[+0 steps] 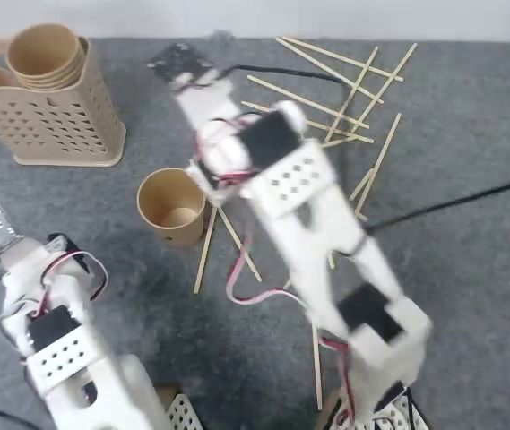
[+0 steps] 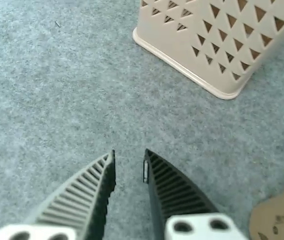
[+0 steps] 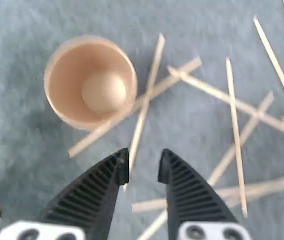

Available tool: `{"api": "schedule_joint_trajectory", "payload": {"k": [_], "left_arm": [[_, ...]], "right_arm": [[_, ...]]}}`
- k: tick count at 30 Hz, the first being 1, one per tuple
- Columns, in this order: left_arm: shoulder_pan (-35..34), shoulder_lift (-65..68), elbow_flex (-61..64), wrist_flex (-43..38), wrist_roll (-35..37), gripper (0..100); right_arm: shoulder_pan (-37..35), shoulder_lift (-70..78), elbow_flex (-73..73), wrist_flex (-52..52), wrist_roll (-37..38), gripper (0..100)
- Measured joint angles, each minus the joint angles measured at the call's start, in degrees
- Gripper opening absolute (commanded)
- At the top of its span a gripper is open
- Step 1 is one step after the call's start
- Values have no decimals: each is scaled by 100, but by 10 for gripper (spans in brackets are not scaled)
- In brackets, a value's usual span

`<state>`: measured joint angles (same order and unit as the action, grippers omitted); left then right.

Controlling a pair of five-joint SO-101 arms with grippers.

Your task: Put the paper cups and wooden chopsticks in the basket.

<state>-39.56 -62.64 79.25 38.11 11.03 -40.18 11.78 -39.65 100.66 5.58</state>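
An upright paper cup [image 1: 172, 208] stands on the grey carpet, and the right wrist view looks down into it [image 3: 89, 82]. Wooden chopsticks [image 1: 326, 107] lie scattered at the back right, and a few more [image 1: 208, 242] lie beside the cup. My right gripper [image 3: 143, 152] hangs slightly open and empty above crossed chopsticks [image 3: 146, 105] next to the cup. The beige basket [image 1: 57, 125] at the back left holds stacked paper cups [image 1: 44, 54]. My left gripper [image 2: 129, 152] hovers slightly open and empty over bare carpet, short of the basket's corner [image 2: 216, 45].
The right arm [image 1: 326, 233] stretches from the front right across the middle of the table. The left arm [image 1: 48, 331] stays at the front left. A black cable [image 1: 443, 206] runs across the carpet on the right. A brown edge [image 2: 279, 220] shows near the left gripper.
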Motion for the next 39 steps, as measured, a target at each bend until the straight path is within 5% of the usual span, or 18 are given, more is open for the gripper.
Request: {"api": "schedule_joint_trajectory", "payload": {"k": [10, 22, 28, 39], "left_arm": [[290, 0, -167, 132, -18, 94], [1925, -9, -3279, 3015, -18, 94], [2611, 765, -3499, 2901, -308, 94], [2884, 3402, -3499, 1486, -325, 94]], "right_arm": [[1758, -2716, 3719, -18, 0, 9], [3868, -5442, 9582, -2734, 1758, 9], [4053, -5635, 11174, -4202, 2127, 9], [4114, -5873, 11305, -4290, 2092, 9]]}}
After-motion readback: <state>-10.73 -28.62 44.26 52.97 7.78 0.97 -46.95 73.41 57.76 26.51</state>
